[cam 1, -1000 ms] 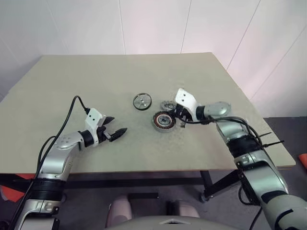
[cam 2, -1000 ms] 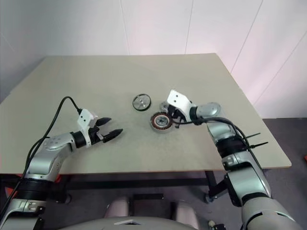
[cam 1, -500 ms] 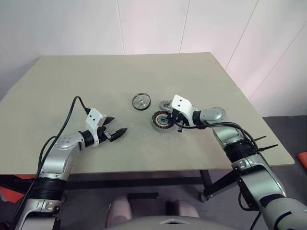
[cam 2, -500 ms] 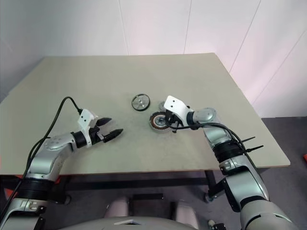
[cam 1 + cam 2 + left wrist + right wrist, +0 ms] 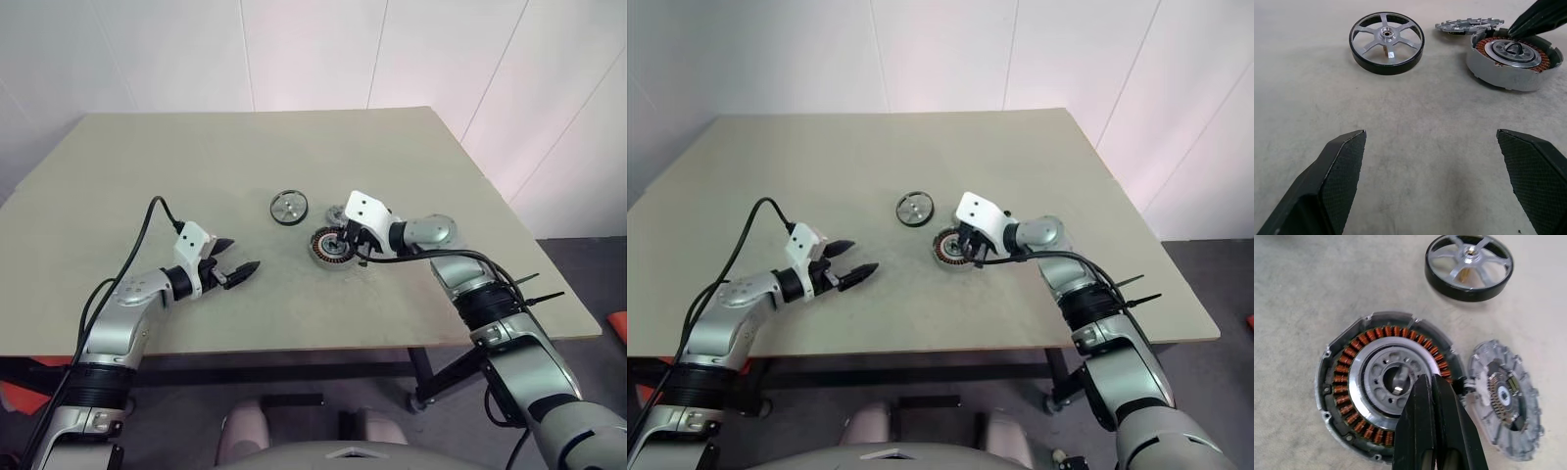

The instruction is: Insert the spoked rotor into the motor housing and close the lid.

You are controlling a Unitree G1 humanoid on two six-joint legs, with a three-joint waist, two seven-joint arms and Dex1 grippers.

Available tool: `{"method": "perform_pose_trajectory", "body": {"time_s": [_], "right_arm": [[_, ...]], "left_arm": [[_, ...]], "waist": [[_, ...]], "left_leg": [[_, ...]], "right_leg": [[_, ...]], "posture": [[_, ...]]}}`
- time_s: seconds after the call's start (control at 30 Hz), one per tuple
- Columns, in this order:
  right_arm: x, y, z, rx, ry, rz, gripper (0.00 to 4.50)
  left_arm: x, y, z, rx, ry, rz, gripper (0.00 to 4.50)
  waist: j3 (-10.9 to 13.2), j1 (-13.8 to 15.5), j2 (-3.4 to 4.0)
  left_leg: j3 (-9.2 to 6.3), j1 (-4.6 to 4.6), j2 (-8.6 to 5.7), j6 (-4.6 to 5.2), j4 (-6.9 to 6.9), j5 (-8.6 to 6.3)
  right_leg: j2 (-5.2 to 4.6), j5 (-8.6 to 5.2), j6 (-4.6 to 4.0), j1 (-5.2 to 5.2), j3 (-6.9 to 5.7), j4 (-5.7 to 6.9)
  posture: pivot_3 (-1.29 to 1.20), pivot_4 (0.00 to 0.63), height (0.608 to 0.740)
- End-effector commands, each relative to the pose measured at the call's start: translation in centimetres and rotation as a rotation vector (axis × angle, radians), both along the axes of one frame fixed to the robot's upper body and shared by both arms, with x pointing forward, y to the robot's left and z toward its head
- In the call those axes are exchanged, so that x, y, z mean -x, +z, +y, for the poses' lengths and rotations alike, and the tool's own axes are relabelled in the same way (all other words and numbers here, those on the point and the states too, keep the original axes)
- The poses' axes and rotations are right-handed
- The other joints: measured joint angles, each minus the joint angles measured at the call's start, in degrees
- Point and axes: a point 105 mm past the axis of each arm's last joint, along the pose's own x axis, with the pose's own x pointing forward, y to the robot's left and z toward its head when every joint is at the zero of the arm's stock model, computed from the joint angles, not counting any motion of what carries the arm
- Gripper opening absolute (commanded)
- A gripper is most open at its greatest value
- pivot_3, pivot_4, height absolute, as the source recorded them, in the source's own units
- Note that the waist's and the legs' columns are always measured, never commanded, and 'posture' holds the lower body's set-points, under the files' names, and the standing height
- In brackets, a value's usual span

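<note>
The motor housing point(image 5: 331, 248), a round grey shell with copper windings, lies on the table point(image 5: 196, 157) right of centre. My right gripper point(image 5: 1430, 379) is shut with nothing in it, its tips just over the housing's point(image 5: 1352, 382) hub; I cannot tell whether they touch. The spoked rotor point(image 5: 290, 207) lies flat behind and left of the housing, with silvery spokes and a dark rim point(image 5: 1386, 41). The grey lid point(image 5: 1506, 399) lies flat beside the housing, on the side away from me. My left gripper point(image 5: 242, 255) is open and empty above the table, well left of the parts.
The beige table has bare surface all round the three parts. Its front edge point(image 5: 294, 345) runs beneath both arms. A black cable point(image 5: 147, 220) loops off the left wrist.
My right wrist has edged slightly left, bringing the shut fingertips over the housing's centre. The left arm and the three parts have stayed put.
</note>
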Motion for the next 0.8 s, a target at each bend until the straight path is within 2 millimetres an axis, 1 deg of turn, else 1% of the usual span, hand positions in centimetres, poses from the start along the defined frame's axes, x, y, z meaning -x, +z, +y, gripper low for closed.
{"method": "perform_pose_trajectory", "body": {"time_s": [0.03, 0.2, 0.5, 0.63, 0.8], "right_arm": [[-0.3, 2.8, 0.8, -0.027, 0.027, -0.088, 0.04], [0.7, 3.1, 1.4, -0.037, 0.066, -0.092, 0.04], [1.5, 1.1, 1.7, -0.037, 0.065, -0.025, 0.04], [1.2, 0.6, 1.5, -0.031, 0.047, -0.013, 0.04], [0.3, -0.3, 1.0, -0.023, 0.004, 0.006, 0.04]], "left_arm": [[-0.4, 1.3, -0.2, -0.005, -0.011, -0.057, 4.5], [-0.4, 1.3, -0.1, -0.009, -0.009, -0.056, 4.5], [-0.4, 1.4, 0.0, -0.015, -0.01, -0.058, 4.5], [-0.4, 1.4, 0.0, -0.016, -0.009, -0.057, 4.5], [-0.3, 1.4, 0.0, -0.015, -0.01, -0.056, 4.5]], "waist": [[0.0, 0.01, 0.0], [0.0, 0.03, 0.0], [0.0, 0.04, 0.0], [0.0, 0.01, 0.0], [0.0, -0.03, 0.0]], "left_leg": [[0.0, 0.0, 0.0, 0.0, 0.0, 0.0], [0.0, -0.01, 0.0, 0.0, -0.01, 0.0], [0.0, 0.01, 0.0, 0.0, -0.01, 0.0], [0.0, 0.01, 0.0, 0.0, -0.01, 0.0], [0.0, 0.0, -0.01, 0.0, -0.01, 0.0]], "right_leg": [[0.0, 0.0, 0.0, 0.0, 0.0, 0.0], [0.0, 0.0, 0.0, 0.0, 0.0, 0.0], [0.0, 0.0, 0.0, 0.0, 0.01, 0.0], [0.0, 0.0, 0.0, 0.0, 0.01, 0.0], [0.0, 0.0, 0.0, 0.0, 0.01, 0.0]], "posture": [[0.0, 0.0, 0.74], [0.0, 0.0, 0.74], [0.0, 0.0, 0.74], [0.0, 0.0, 0.74], [0.0, 0.0, 0.74]]}}
